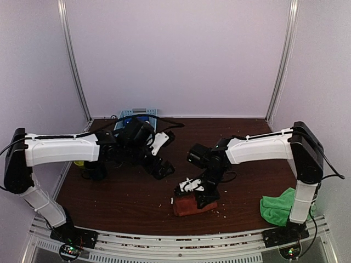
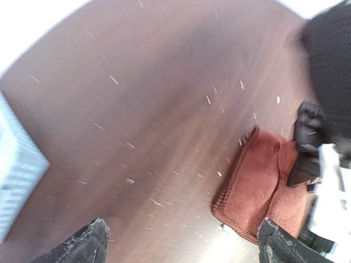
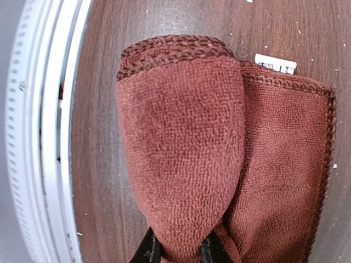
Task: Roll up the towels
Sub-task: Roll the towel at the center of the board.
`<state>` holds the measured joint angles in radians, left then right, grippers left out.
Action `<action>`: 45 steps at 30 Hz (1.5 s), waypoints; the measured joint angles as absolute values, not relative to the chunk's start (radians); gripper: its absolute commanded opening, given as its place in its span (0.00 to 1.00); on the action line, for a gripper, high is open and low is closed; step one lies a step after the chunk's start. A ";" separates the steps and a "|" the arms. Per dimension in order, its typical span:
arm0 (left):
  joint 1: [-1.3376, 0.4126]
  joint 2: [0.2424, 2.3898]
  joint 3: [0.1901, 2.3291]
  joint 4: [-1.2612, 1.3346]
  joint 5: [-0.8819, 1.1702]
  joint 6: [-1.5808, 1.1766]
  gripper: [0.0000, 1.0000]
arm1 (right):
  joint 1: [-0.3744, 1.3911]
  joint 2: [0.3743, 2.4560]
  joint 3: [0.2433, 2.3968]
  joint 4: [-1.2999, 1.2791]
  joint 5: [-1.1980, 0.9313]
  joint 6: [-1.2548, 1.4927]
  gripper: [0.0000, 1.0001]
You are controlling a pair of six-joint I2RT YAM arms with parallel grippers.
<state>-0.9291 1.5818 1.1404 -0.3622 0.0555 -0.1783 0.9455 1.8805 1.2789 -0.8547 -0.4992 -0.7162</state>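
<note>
Nearest us, at the table's (image 1: 109, 200) front right corner, the green towel (image 1: 278, 206) lay bunched. At front centre we found the rust towel (image 3: 186, 153) partly rolled, its white tag (image 3: 275, 63) peeping out beside the roll. The right gripper (image 3: 179, 249) pinched the roll's end between nearly closed jaws. Farther back, the left gripper (image 2: 184, 244) hung wide open and empty above the wood. A blue basket (image 1: 137, 114) sat at the back edge.
</note>
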 measured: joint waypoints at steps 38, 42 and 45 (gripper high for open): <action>-1.354 1.934 1.211 -0.254 -0.279 0.242 0.64 | 0.739 2.276 1.666 -1.298 -0.887 -0.709 0.17; -1.354 1.955 1.230 -0.255 -0.310 0.247 0.54 | 0.739 2.276 1.666 -1.298 -0.888 -0.709 0.18; -1.354 1.973 1.246 -0.256 -0.326 0.245 0.47 | 0.739 2.276 1.666 -1.299 -0.889 -0.711 0.19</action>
